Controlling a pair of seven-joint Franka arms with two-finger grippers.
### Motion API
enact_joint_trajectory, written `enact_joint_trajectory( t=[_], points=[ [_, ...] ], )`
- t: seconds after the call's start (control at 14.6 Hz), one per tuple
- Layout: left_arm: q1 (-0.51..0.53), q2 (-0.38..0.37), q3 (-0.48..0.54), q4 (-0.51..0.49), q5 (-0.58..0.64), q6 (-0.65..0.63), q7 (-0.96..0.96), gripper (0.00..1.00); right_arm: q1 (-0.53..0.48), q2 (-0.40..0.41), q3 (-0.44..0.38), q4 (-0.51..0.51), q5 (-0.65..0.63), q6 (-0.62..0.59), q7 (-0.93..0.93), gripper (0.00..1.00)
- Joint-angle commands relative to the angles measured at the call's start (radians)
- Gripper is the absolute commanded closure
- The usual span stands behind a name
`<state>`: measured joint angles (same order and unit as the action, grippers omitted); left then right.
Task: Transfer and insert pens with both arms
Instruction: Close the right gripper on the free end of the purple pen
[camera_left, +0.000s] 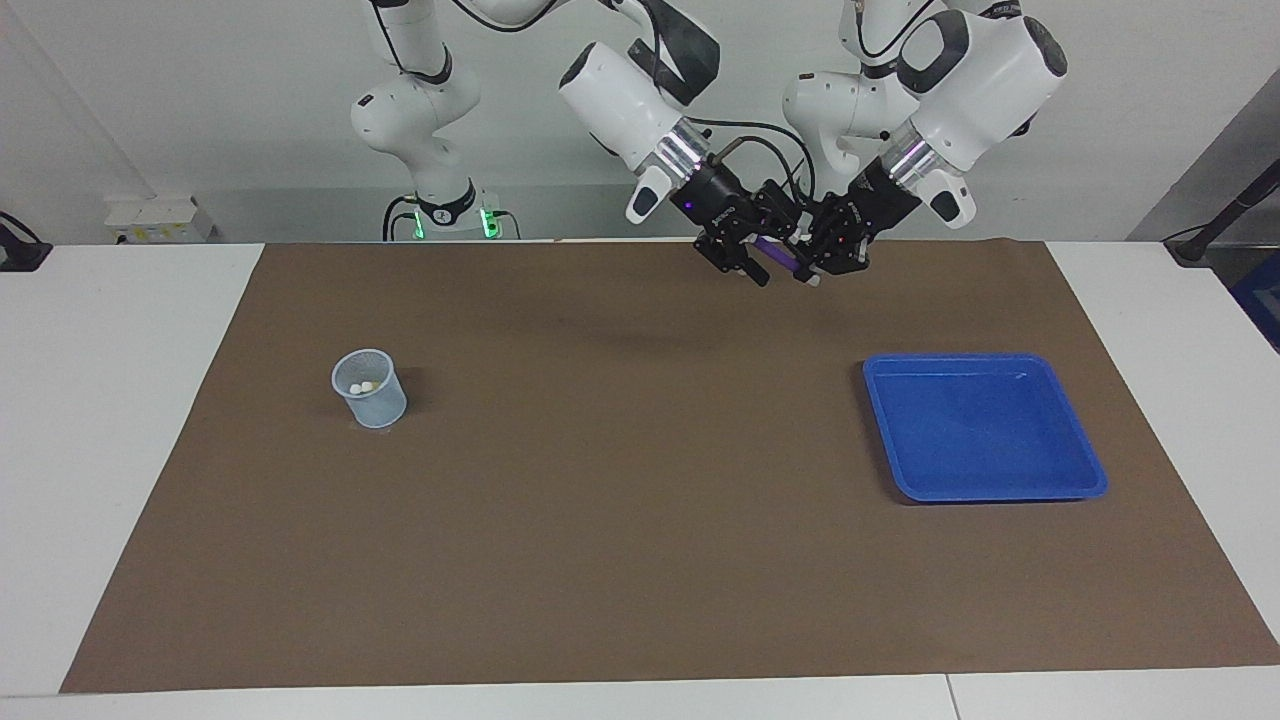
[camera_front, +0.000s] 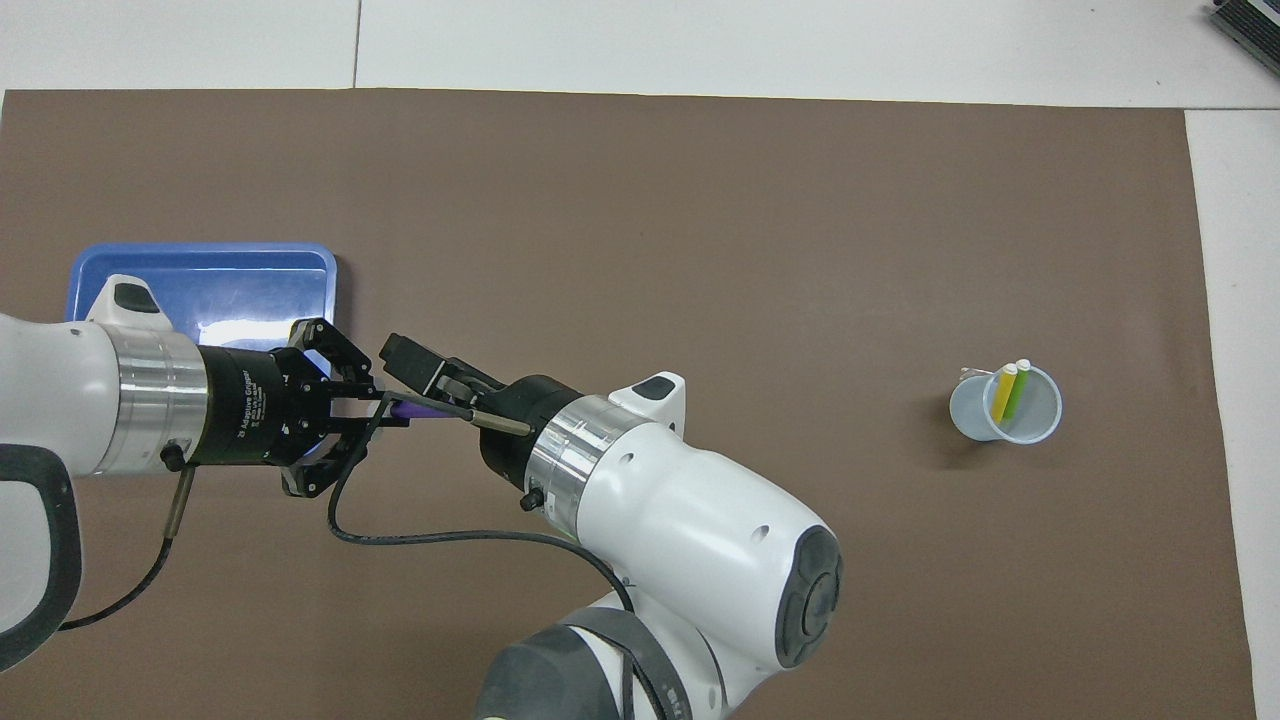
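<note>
Purple pen (camera_left: 779, 257): in the air, slanted, spanning the gap between the two end effectors, over the brown mat (camera_left: 620, 480) near the robots' edge of the bench (camera_left: 120, 420).
Left end effector (camera_left: 822, 268): fingers closed tight on one end of the purple pen; its arm comes in from the left arm's end, wrist tilted down toward the mat.
Right end effector (camera_left: 757, 262): at the pen's other end, fingers on either side of the purple barrel; whether they already press on it I cannot tell.
Both end effectors: tips facing each other, very close, joined only by the pen.
Blue tray (camera_left: 985, 428): on the mat below the left end effector and toward the left arm's end, farther from the robots; nothing lies in it.
Cup (camera_left: 369, 388): translucent, upright on the mat, well apart from both end effectors, toward the right arm's end.
Yellow pen (camera_front: 1003, 392): standing in the cup, whitish cap up.
Green pen (camera_front: 1017, 389): in the cup, touching the yellow pen, cap up.
</note>
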<state>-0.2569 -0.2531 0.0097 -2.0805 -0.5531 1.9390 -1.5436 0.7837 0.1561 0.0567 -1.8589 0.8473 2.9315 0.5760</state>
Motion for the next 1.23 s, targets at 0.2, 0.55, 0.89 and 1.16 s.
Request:
enact_joint_trajectory(
  t=[0.2, 0.55, 0.89, 1.16],
  points=[
    [-0.018, -0.034, 0.012, -0.032, -0.016, 0.021, -0.016, 1.00, -0.020, -0.006, 0.002, 0.001, 0.010, -0.075, -0.102, 0.28],
    [-0.018, -0.034, 0.012, -0.030, -0.016, 0.021, -0.016, 1.00, -0.004, -0.047, 0.000, -0.022, -0.007, -0.142, -0.105, 0.38],
    [-0.015, -0.037, 0.012, -0.027, -0.016, 0.020, -0.016, 1.00, -0.021, -0.061, -0.008, -0.026, -0.127, -0.248, -0.107, 0.45],
    [-0.013, -0.037, 0.012, -0.029, -0.016, 0.018, -0.016, 1.00, -0.040, -0.062, -0.008, -0.020, -0.180, -0.279, -0.107, 0.55]
  ],
)
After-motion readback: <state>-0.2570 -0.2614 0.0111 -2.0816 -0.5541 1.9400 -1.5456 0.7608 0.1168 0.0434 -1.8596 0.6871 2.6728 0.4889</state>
